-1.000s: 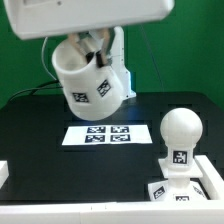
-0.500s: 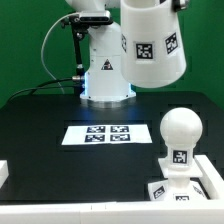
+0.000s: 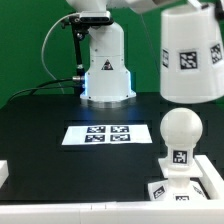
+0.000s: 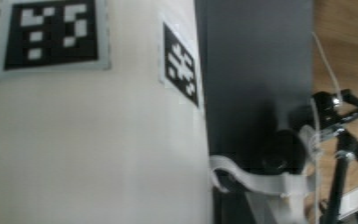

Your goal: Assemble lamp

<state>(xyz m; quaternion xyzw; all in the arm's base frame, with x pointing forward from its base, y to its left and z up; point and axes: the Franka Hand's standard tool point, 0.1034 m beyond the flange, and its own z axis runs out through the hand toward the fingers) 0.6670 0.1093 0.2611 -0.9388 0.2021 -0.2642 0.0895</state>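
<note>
White shade hangs in the air at about two o'clock in the exterior view, directly above the bulb seated in the base at the black counter's near edge, with open room between them; the tool is nearly closed, holding the shade by its rim.

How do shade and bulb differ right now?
The shade is in the air above the table; the bulb stands upright in the base. The shade is a tapered cup, the bulb a round ball on a neck. The shade looks much bigger. Both are white with black square tags.
</note>
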